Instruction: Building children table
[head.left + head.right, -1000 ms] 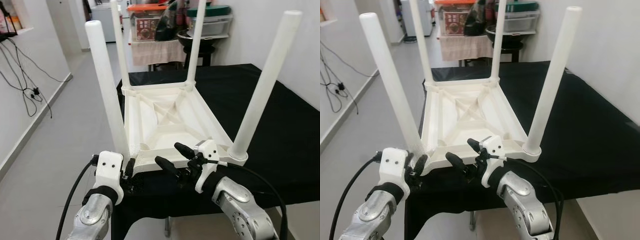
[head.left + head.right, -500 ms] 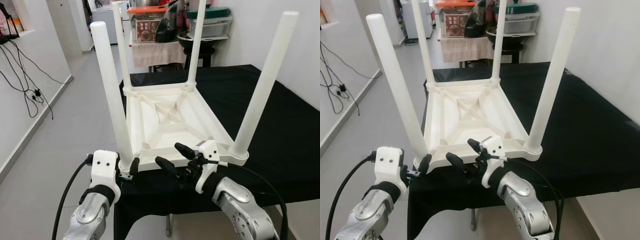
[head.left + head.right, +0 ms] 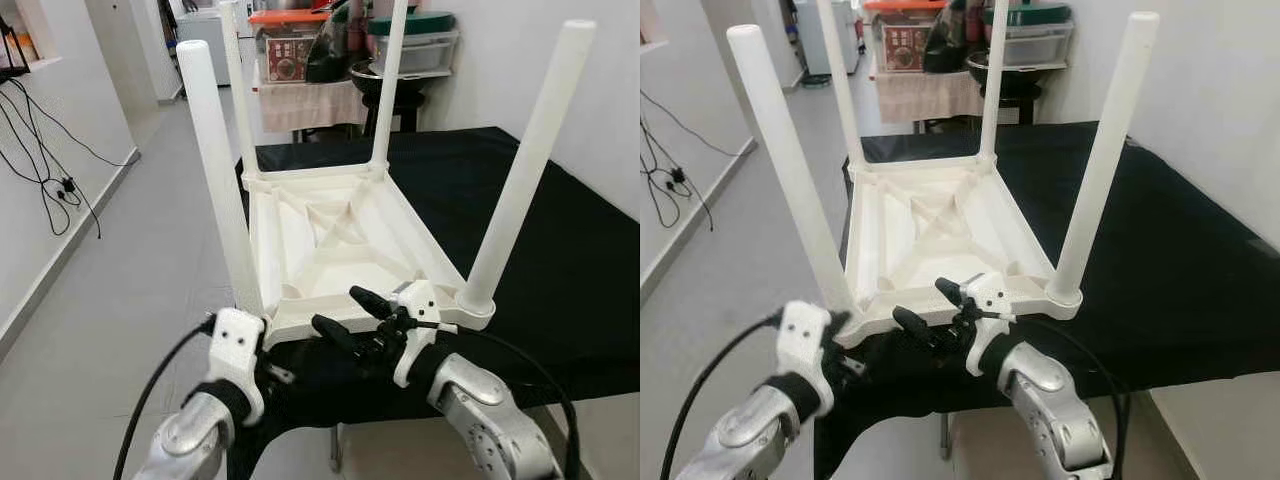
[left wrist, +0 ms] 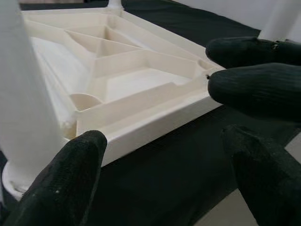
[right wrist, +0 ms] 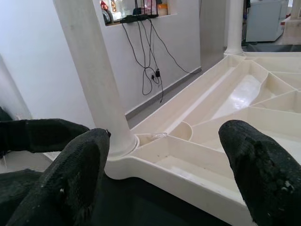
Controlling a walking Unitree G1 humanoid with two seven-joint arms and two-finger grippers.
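On the black cloth-covered work surface (image 3: 560, 260) lies one white plastic children's table (image 3: 345, 240), upside down, its ribbed underside facing up. Legs fitted: four white round plastic legs, all pointing up. The near-left leg (image 3: 218, 170) and near-right leg (image 3: 525, 160) are seen whole. The far-left leg (image 3: 238, 90) and far-right leg (image 3: 388, 85) are cut off at the top edge of the head views.

Grippers: two. The left gripper (image 4: 160, 174) sits at the table's near-left corner, just below the near edge; its black fingers (image 4: 66, 179) are spread apart and hold nothing. From the head views its fingertips are mostly hidden behind its white wrist housing. The right gripper (image 3: 345, 315) hovers at the middle of the near edge, its two fingers parted, nothing between them. Whether either gripper touches the rim cannot be told.

Background: one cluttered shelf of storage boxes (image 3: 300, 50) beyond the far end, contents too small to make out; black cables (image 3: 45, 170) hanging on the left wall.
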